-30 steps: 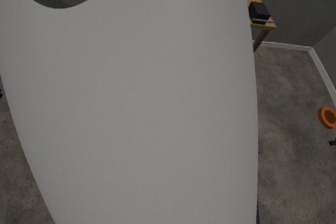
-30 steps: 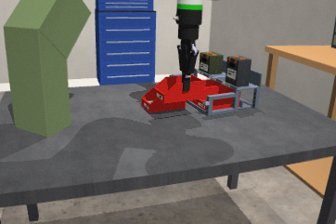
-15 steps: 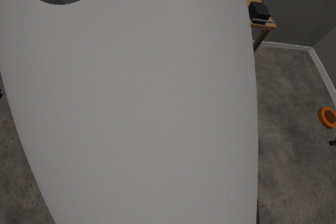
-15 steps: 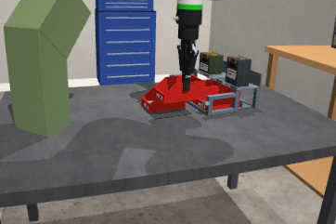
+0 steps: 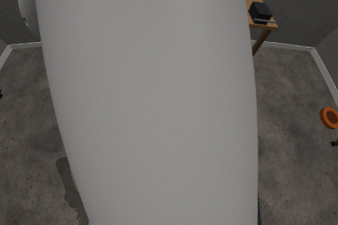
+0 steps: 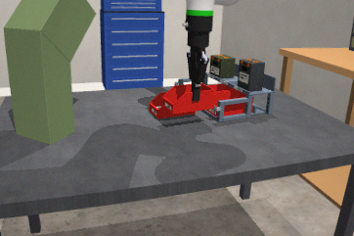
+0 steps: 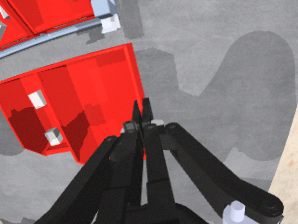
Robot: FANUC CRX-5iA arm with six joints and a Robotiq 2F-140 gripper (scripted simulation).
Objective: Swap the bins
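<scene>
My gripper (image 7: 143, 108) is shut on the thin right wall of a red open bin (image 7: 100, 103), which looks empty where I grip it. In the exterior view the gripper (image 6: 197, 96) reaches straight down to the red bins (image 6: 178, 101), low on the grey table just in front of the small shelf (image 6: 246, 104). Two small white parts (image 7: 39, 100) show at the left end of the red area. I cannot tell whether they lie in a second bin beside or under the held one. The white arm (image 5: 140, 97) blocks the top view.
Two dark boxes (image 6: 222, 65) (image 6: 250, 73) stand on top of the shelf. A large green block (image 6: 44, 63) stands at the table's left. A blue drawer cabinet (image 6: 132, 35) is behind, and a wooden table (image 6: 323, 63) is to the right.
</scene>
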